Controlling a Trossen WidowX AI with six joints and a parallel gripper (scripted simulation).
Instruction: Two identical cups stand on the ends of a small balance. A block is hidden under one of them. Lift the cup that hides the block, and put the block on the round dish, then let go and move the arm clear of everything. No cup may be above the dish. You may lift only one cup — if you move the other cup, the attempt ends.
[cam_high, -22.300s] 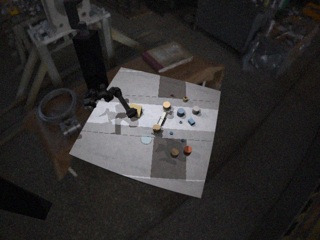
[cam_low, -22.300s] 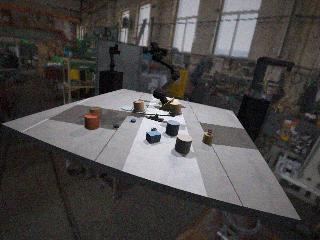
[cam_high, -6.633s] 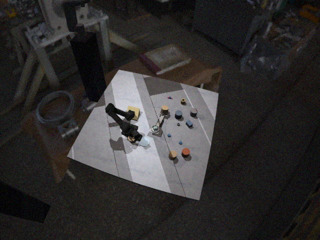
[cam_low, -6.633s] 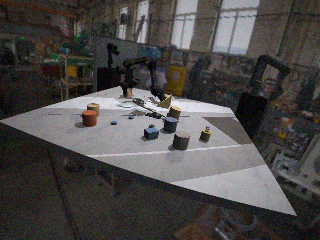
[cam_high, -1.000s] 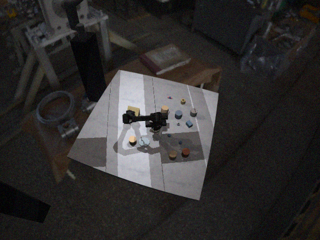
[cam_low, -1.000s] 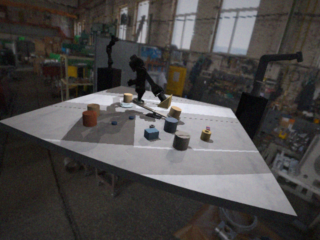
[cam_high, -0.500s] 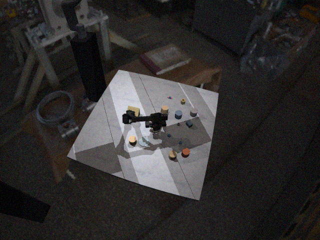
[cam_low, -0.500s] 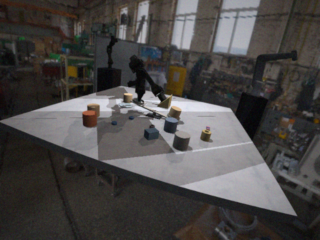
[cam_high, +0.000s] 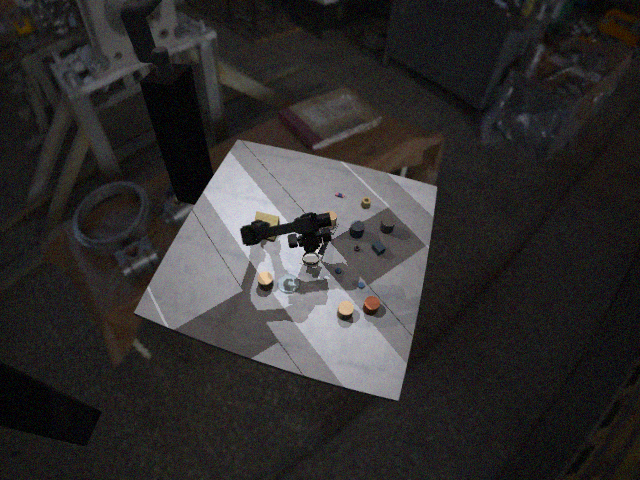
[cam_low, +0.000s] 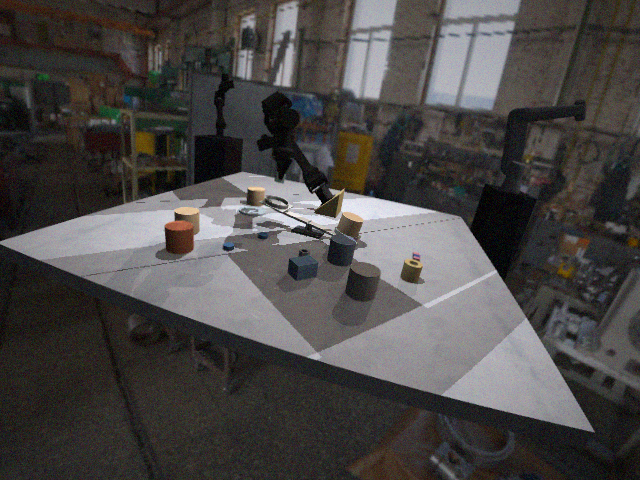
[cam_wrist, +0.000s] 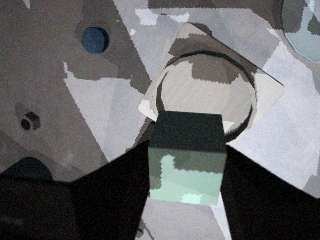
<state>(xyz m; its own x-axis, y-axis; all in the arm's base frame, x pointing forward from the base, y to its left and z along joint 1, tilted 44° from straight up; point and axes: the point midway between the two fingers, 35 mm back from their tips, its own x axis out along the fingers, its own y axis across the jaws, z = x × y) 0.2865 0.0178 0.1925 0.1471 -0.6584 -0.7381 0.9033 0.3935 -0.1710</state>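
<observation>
My gripper (cam_wrist: 186, 151) (cam_low: 279, 178) is shut on a green block (cam_wrist: 186, 176) and holds it above the raised, empty ringed end (cam_wrist: 271, 86) of the balance. The balance's base (cam_low: 309, 231) is dark, and its beam slopes down to the other end. A tan cup (cam_high: 332, 218) (cam_low: 351, 224) stands on that lower end. The pale blue round dish (cam_high: 287, 283) (cam_low: 251, 211) (cam_wrist: 303, 27) lies beside the raised end, with no cup above it. Tan cylinders stand near the dish (cam_high: 265, 279) (cam_low: 255, 195) and farther off (cam_high: 345, 309) (cam_low: 187, 219); which one is the other cup I cannot tell.
A red-orange cylinder (cam_high: 371, 304) (cam_low: 179, 237), a dark blue cylinder (cam_high: 356, 229) (cam_low: 341, 250), a grey cylinder (cam_low: 362, 281), a blue block (cam_low: 302, 267) and a yellow ring (cam_low: 411, 270) stand around. A yellow wedge (cam_low: 332, 205) is by the arm. Small blue discs (cam_high: 360, 284) (cam_wrist: 94, 40) lie on the table.
</observation>
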